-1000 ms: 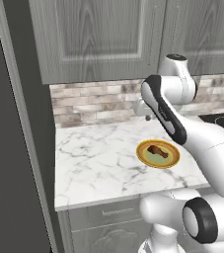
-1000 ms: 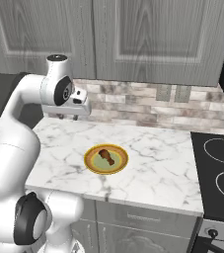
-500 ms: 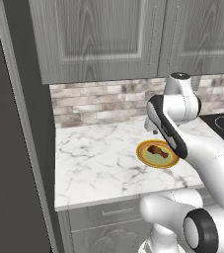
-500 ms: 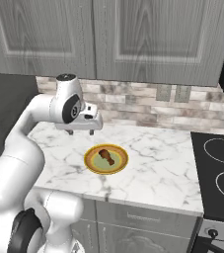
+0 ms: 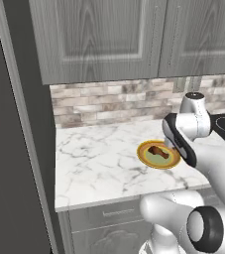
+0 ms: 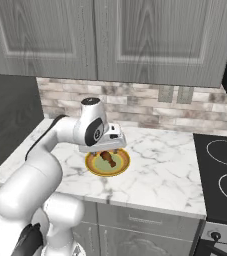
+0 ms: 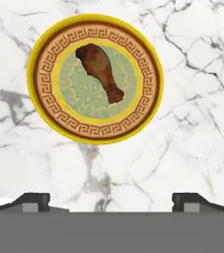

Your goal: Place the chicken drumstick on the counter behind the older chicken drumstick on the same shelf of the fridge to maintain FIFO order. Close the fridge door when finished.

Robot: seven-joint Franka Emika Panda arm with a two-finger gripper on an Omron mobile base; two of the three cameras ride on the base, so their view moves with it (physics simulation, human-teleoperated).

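The gripper [image 7: 111, 200] has been swung over the yellow plate [image 7: 40, 106], jaws released. Pickup is in hand; a descent onto the chicken drumstick [image 7: 100, 71] is called for.

A yellow-rimmed plate [image 7: 38, 106] with a patterned orange band and a green middle sat on the worktop, about midway from front to back. Behind ran a brick backsplash [image 6: 150, 105] under grey wall cupboards [image 6: 150, 40]; a black cooktop [image 6: 222, 172] lay at the right end.

surface: white marble counter [image 5: 104, 163] | on it: yellow plate [image 7: 42, 106] | on plate: chicken drumstick [image 7: 99, 71]
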